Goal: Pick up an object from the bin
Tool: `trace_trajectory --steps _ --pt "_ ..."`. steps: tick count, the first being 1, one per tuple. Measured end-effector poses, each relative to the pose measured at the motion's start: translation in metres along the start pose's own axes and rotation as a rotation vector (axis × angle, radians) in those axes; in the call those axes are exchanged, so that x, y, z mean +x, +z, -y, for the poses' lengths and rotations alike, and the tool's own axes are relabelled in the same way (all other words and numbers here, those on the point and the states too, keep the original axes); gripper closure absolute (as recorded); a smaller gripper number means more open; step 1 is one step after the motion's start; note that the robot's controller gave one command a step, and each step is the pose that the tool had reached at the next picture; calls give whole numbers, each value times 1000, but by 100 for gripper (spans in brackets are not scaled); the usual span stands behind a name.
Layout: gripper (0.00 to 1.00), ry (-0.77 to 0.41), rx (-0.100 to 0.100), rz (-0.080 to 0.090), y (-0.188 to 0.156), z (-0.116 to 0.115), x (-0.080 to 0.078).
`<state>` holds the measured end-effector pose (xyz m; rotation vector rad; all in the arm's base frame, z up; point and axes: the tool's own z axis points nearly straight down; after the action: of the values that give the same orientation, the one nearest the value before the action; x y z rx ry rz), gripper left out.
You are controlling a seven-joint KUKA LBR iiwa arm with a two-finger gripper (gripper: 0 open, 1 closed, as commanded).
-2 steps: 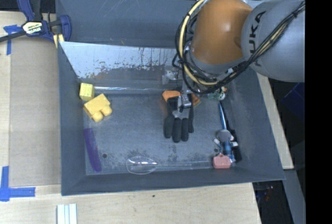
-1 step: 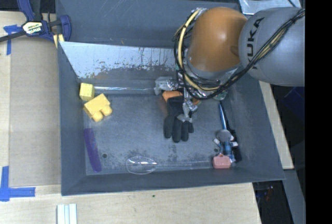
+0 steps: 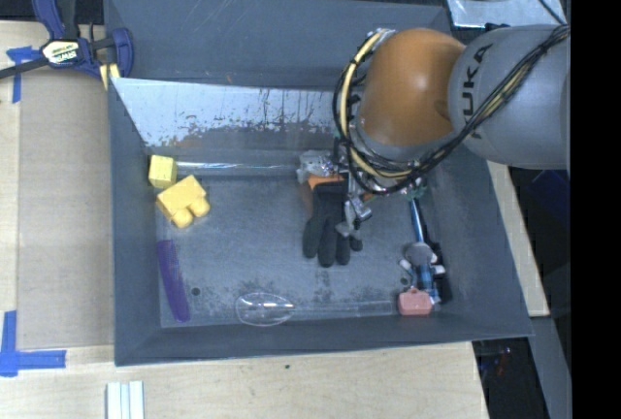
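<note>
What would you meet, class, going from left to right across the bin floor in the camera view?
larger yellow block → clear plastic piece → black glove → pink block

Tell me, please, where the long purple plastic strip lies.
The long purple plastic strip lies at the left of the grey metal bin in the camera view, below the chunky yellow block and left of the clear plastic piece.

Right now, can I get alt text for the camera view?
The gripper hangs low over the middle of the grey bin. Two yellow blocks lie at the left, a purple stick below them, and a pink block at the lower right.
</note>
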<state>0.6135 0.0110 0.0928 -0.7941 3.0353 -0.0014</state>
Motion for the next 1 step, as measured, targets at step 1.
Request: trace_trajectory --steps 1 --pt "0 -71 0 0 9 6 2"
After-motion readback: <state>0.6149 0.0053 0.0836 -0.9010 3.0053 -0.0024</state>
